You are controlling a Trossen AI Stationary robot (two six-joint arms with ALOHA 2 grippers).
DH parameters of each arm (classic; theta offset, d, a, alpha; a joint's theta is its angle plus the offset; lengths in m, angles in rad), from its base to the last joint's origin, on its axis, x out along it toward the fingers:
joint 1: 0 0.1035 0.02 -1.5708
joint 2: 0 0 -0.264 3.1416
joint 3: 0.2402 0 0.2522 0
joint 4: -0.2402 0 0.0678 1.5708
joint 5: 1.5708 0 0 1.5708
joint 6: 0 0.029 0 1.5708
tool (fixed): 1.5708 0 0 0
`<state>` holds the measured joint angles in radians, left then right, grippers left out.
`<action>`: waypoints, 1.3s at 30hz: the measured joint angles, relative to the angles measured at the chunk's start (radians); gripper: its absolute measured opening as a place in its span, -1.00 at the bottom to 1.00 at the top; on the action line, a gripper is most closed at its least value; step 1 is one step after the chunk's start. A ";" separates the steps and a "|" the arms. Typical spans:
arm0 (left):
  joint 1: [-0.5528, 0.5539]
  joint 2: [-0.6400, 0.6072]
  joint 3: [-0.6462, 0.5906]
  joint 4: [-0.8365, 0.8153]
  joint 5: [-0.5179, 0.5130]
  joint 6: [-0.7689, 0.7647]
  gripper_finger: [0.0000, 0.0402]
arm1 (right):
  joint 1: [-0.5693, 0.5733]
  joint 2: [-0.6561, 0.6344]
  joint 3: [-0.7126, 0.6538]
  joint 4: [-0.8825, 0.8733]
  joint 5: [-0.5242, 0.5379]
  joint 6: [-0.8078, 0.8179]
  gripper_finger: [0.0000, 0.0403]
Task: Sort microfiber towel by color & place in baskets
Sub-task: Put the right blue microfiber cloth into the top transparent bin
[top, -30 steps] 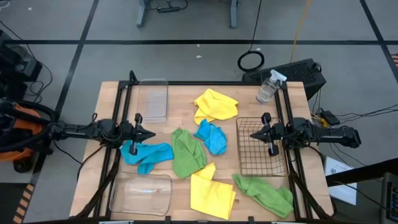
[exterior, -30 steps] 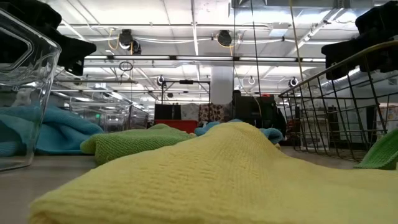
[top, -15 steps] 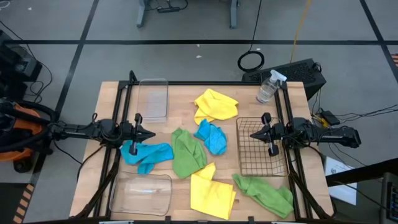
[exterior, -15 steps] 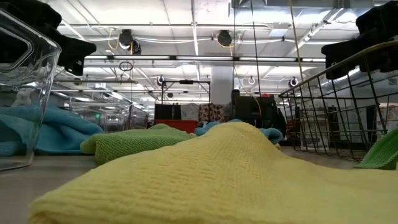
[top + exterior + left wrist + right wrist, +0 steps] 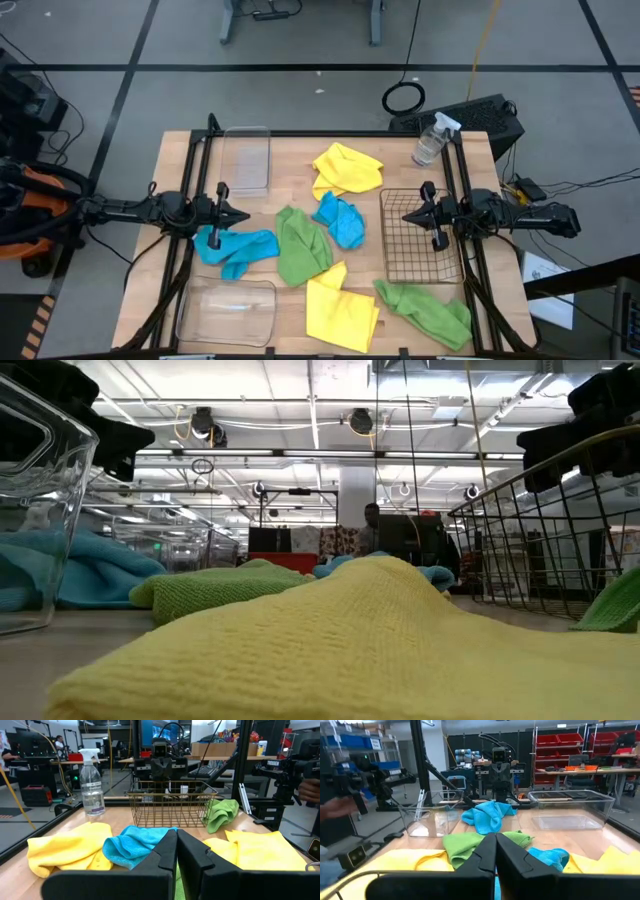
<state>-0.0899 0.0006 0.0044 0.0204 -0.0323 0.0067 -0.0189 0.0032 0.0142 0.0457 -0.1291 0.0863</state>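
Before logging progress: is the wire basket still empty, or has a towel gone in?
Empty. In the high view only bare table shows through the wire basket; the green towel lies outside it, near its corner.

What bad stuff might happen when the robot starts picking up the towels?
The blue towel lies touching the green towel, so a grab might lift both colors at once. The other green towel sits at the table's near edge and could slide off if it gets tugged. The spray bottle stands close to the right arm's side, so the right gripper, now shut over the wire basket, might knock it.
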 joint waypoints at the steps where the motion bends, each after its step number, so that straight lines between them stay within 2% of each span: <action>1: 0.000 0.000 0.000 0.000 0.000 0.000 -0.92 | 0.000 0.000 -0.001 0.019 0.000 0.011 -1.00; 7: 0.000 0.000 0.000 0.000 0.000 0.000 -0.92 | 0.000 0.003 0.057 0.145 -0.004 0.033 -1.00; 12: 0.000 0.000 0.000 0.011 -0.005 0.000 -0.92 | 0.000 0.076 0.237 0.035 0.008 0.062 -1.00; 19: 0.000 0.000 0.000 0.019 -0.006 0.000 -0.92 | 0.000 0.317 0.563 -0.214 0.130 0.094 -1.00; 29: 0.000 0.000 0.000 0.022 -0.006 0.000 -0.92 | 0.000 0.686 0.952 -0.287 0.132 -0.023 -1.00; 34: 0.000 0.000 0.000 0.023 -0.006 0.000 -0.92 | 0.000 0.830 1.095 -0.343 0.132 -0.107 -1.00; 39: 0.000 0.000 0.000 0.023 -0.008 0.000 -0.92 | 0.000 0.928 1.144 -0.341 0.132 -0.171 -1.00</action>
<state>-0.0900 0.0007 0.0042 0.0435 -0.0399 0.0067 -0.0189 0.9312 1.1580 -0.2957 0.0031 -0.0850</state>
